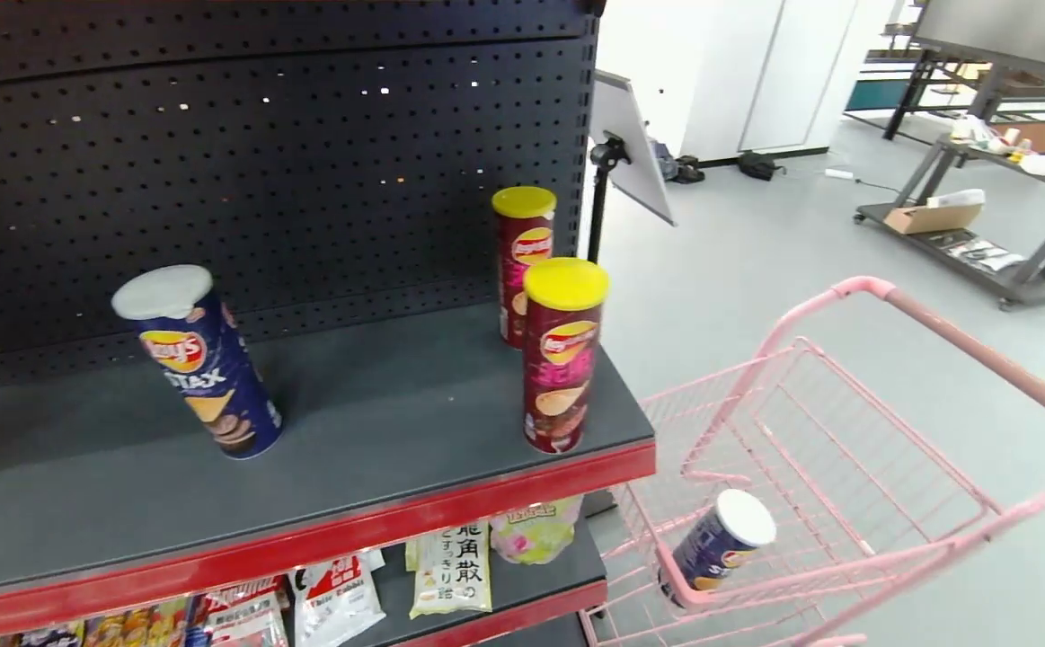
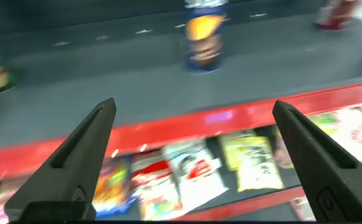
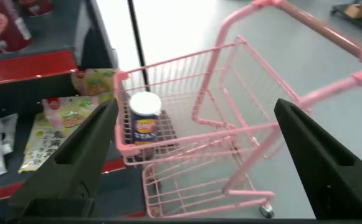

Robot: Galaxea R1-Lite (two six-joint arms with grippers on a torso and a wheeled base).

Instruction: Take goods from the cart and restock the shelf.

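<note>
Left gripper [image 2: 193,104] and right gripper [image 3: 196,102] hover, fingers spread, empty; a blue can [image 1: 720,544] sits deep in the pink cart [image 1: 962,340], where a careless reach may snag wire.

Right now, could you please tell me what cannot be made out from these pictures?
Blue chip can, left wrist view: blurred, top cut by the edge.
Snack bags, head view: cut by the bottom edge.
Second blue can, head view: lower end partly behind the pink cart rim.
</note>
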